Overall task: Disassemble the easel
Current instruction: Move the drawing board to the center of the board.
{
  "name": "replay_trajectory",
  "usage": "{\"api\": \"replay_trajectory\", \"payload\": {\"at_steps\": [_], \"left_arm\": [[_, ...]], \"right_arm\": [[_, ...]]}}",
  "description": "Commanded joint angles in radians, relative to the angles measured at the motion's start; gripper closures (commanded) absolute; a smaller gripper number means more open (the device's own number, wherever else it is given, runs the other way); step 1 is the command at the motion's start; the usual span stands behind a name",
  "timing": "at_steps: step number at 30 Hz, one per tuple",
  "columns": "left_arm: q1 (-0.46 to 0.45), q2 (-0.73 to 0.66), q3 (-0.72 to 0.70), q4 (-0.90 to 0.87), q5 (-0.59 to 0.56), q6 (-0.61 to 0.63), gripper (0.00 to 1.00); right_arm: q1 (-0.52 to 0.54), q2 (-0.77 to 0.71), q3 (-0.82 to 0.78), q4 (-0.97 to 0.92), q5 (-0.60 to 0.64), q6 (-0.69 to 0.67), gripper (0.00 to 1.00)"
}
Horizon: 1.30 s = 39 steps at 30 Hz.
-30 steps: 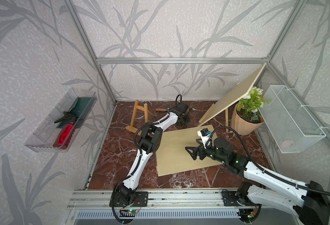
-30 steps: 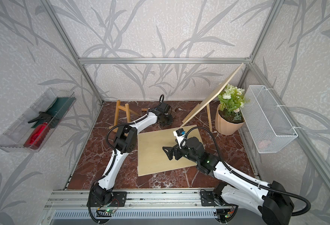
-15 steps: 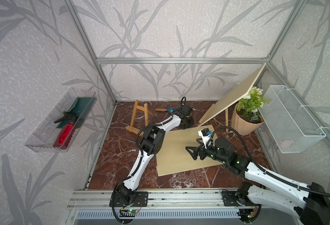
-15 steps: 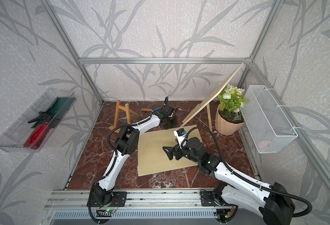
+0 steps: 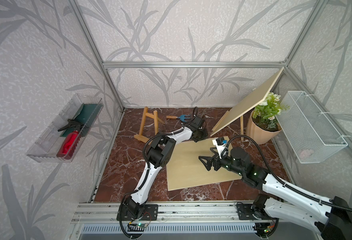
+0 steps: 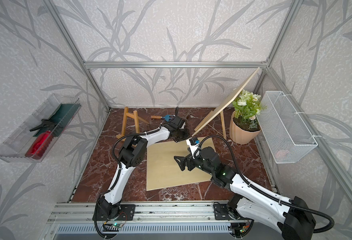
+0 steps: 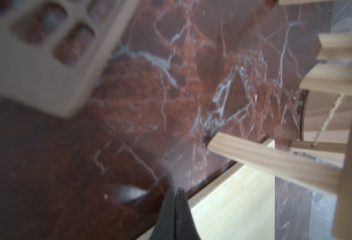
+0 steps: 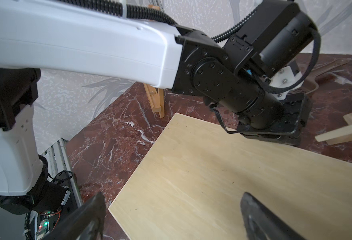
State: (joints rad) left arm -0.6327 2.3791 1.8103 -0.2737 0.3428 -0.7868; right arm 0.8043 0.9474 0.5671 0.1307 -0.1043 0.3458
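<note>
Over flat board: right gripper, fingers spread wide, empty.
At board's far edge: left gripper, fingers pressed together, empty.
Back left: small easel, standing.

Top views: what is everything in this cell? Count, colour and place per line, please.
small brown wooden easel: one, standing back left.
tall pale wooden easel: one, back right, mostly hidden.
pale plywood boards: two; tilted board on tall easel, flat board mid-floor.
blue garden fork: one, wooden handle, back centre.
peach potted plant: one, green leaves, back right.
white wire basket: one, right wall.
clear plastic tray: one, left wall, holding red bottle.
left gripper: black, shut, at flat board's far edge.
right gripper: black, open, above flat board.
</note>
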Motion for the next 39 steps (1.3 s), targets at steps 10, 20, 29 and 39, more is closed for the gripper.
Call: {"api": "replay_trajectory", "payload": {"at_steps": [10,20,29,39], "left_arm": [[-0.051,0.031,-0.041,-0.083,0.107,-0.012,1.0],[-0.057,-0.011,-0.062,-0.08,0.134,-0.017,1.0],[-0.029,-0.254,-0.167,-0.142,0.034,0.018,0.96],[0.003,-0.695,-0.43,-0.168,-0.116,0.012,0.6]], "right_arm": [[0.003,-0.008,-0.01,0.016,0.018,-0.014,0.0],[0.003,-0.002,-0.01,0.015,0.021,-0.017,0.0],[0.003,-0.002,-0.009,0.014,0.016,-0.02,0.0],[0.003,-0.001,-0.013,0.025,0.012,-0.033,0.0]]}}
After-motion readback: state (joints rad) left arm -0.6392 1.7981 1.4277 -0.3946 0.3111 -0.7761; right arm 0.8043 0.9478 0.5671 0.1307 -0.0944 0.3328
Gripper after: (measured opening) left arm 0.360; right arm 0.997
